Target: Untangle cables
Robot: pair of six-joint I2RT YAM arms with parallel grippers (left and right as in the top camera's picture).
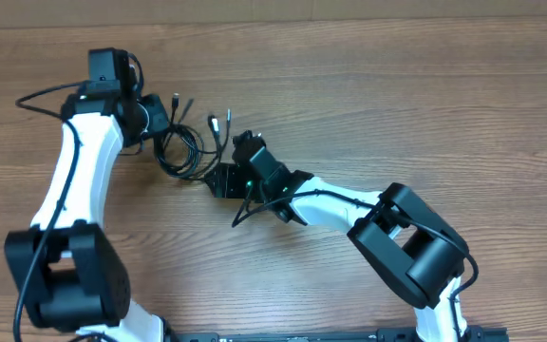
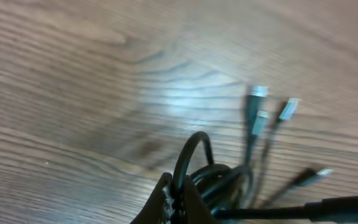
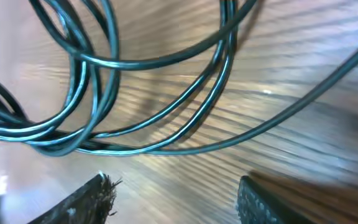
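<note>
Cables, thin black flexible cords with silver-tipped plugs (image 1: 186, 142), hang looped over the brown wooden table (image 1: 416, 85), left of centre.
Nearest, right gripper (image 3: 176, 202) hovers spread over loops; beyond, left gripper (image 2: 175, 194) pinches one loop. Separating looks barely begun; next, right must seize another strand.

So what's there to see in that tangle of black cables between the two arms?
The cables are thin, glossy black cords hanging in loose overlapping loops over the wooden table. Several ends fan outward with small plugs, some silver-tipped. The left gripper is shut on one side of the bundle, a loop arching up from its grip. The right gripper hangs open just over the other side, not holding anything.
</note>
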